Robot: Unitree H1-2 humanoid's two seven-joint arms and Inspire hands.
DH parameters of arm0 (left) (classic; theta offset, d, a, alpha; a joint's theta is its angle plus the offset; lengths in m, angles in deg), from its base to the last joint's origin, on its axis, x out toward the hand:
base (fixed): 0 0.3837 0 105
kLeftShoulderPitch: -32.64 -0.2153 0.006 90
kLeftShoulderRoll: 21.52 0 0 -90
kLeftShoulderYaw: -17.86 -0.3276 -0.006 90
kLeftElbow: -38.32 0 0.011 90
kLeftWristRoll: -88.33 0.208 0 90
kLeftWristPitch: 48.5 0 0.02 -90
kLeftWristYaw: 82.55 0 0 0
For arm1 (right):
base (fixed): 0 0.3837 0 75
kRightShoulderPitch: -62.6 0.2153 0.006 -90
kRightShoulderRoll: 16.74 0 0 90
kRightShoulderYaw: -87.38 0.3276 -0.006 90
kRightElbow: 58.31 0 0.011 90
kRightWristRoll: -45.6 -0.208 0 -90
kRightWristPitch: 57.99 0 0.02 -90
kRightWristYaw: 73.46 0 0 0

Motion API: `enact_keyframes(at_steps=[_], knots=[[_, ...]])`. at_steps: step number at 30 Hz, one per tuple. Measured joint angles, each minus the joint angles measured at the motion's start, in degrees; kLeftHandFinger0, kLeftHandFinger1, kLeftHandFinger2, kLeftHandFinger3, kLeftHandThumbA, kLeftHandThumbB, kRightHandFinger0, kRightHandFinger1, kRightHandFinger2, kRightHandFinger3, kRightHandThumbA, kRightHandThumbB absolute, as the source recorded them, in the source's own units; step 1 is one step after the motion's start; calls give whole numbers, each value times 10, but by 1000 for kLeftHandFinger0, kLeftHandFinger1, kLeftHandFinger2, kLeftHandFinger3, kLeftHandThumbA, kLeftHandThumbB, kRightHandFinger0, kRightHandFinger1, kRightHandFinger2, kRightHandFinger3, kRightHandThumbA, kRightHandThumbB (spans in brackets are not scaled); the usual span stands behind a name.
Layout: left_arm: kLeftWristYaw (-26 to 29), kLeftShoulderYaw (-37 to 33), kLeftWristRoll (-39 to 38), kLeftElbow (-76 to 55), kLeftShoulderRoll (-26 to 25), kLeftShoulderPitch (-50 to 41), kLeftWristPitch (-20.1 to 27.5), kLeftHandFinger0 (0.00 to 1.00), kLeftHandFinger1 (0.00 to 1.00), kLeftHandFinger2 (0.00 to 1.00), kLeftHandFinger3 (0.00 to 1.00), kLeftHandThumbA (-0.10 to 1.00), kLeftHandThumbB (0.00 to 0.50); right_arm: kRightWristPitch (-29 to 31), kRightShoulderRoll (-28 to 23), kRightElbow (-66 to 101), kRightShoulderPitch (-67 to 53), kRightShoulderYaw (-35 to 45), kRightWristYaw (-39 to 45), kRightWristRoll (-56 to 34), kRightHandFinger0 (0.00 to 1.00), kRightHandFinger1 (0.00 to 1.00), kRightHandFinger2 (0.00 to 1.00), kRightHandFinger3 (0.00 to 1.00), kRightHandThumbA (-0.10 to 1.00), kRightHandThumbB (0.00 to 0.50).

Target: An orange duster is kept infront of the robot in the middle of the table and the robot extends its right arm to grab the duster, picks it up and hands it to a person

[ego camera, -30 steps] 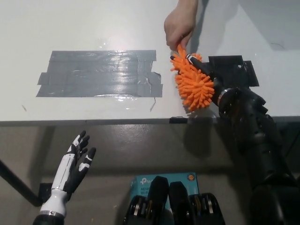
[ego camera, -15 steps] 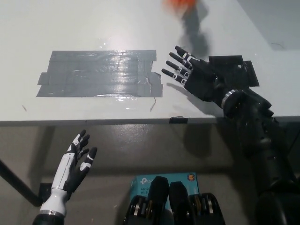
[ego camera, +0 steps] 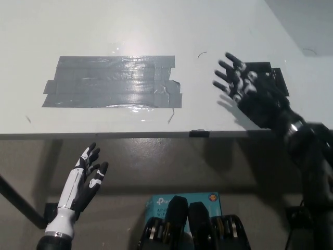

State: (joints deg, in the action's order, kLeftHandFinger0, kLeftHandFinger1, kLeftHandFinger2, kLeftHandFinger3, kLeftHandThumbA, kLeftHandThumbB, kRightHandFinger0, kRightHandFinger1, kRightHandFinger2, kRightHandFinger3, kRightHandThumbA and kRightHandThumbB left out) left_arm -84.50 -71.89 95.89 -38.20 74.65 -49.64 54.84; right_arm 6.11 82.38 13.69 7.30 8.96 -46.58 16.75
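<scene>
You have the black right robot hand (ego camera: 244, 91) at the right of the frame, held over the white table (ego camera: 130, 31) with its fingers spread wide and nothing in it. It is above a black patch (ego camera: 270, 78) on the table's right side. No orange duster shows anywhere in the frame, so you cannot tell where it is. A wide patch of grey tape (ego camera: 112, 82) lies left of centre on the table. Your white left robot hand (ego camera: 83, 179) rests at the lower left, below the table's edge, fingers apart and empty.
</scene>
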Motion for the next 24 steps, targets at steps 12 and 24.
enact_keyframes(at_steps=[12, 24], knots=[[0, 0, 0, 11, 1, -1, -2, 941, 1000, 1000, 1000, 789, 65, 68, -10, 189, -207, -32, -38, 121, 1000, 1000, 1000, 1000, 1000, 244], [0, -1, 0, 14, 5, -13, -2, 1000, 1000, 1000, 1000, 1000, 165, 170, 2, 162, -292, -45, -102, 227, 1000, 1000, 1000, 1000, 1000, 257]])
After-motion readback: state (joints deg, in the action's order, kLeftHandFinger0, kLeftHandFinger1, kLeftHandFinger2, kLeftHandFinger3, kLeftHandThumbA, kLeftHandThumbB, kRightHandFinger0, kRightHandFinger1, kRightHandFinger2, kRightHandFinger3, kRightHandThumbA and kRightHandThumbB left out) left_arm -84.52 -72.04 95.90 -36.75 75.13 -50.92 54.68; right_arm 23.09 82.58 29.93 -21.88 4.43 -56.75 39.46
